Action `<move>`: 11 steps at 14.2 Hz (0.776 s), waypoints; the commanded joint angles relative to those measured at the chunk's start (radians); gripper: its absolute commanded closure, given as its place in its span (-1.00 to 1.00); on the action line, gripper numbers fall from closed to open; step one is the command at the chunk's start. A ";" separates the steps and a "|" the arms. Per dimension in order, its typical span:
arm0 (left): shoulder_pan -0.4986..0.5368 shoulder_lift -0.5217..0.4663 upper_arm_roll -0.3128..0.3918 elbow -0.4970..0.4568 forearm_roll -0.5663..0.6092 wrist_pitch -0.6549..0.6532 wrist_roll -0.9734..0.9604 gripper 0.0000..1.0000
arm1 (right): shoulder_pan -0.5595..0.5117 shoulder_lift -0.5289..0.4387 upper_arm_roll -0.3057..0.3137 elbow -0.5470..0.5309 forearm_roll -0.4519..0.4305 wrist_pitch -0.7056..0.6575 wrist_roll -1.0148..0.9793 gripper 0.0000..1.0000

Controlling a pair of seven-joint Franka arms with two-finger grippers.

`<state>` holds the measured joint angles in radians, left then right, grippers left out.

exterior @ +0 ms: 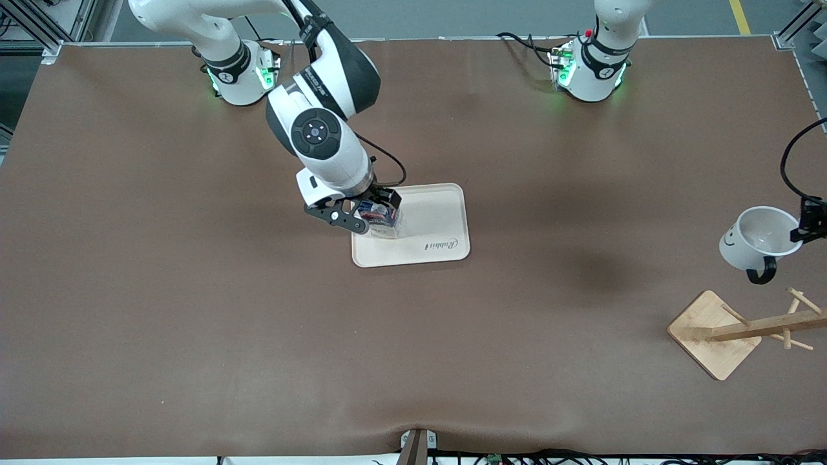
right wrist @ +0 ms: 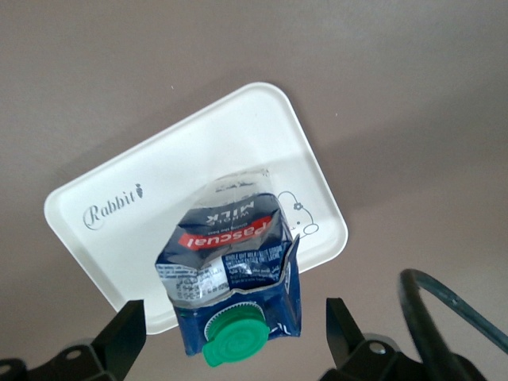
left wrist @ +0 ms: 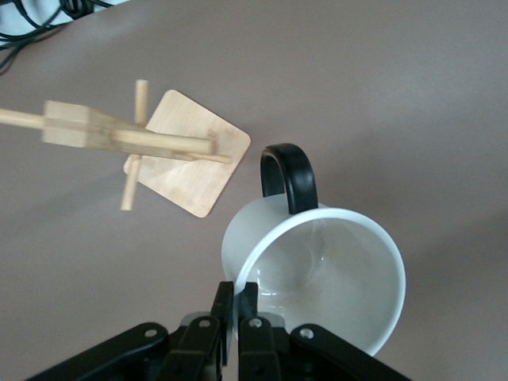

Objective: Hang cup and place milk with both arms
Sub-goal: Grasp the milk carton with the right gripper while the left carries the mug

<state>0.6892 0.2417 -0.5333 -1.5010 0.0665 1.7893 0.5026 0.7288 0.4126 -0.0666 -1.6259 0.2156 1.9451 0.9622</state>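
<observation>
Pinching, left end effector (left wrist: 234, 313): clamped tight on the cup's rim, up in the air over bare surface beside the rack.
Cup (exterior: 759, 237): carried about upright, mouth up, black handle (left wrist: 290, 176) hanging free on the rack's side; judged so, because that loop must slide over a peg.
Rack (exterior: 743, 329): wooden, square base on the surface at the left arm's end; its pegs (exterior: 803, 300) stick out at angles and nothing blocks them.
Right end effector (right wrist: 234, 333): fingers spread wide either side of the milk, not squeezing it, high over the tray.
Milk (right wrist: 230, 266): standing on the tray, green cap (right wrist: 232, 340) up; looks already set down.
Tray (exterior: 439, 223): white, mid-surface, otherwise bare; the spread fingers are to close on the carton next.
Surface (exterior: 194, 310): brown, with cables along its edges.
</observation>
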 commanded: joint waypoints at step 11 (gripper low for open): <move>0.045 0.099 -0.005 0.067 -0.056 0.119 0.048 1.00 | -0.135 -0.006 -0.018 0.178 0.016 -0.332 -0.112 1.00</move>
<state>0.7140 0.3152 -0.5313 -1.4674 0.0354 1.9064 0.5119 0.6661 0.4173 -0.0939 -1.5228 0.2179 1.7181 0.9190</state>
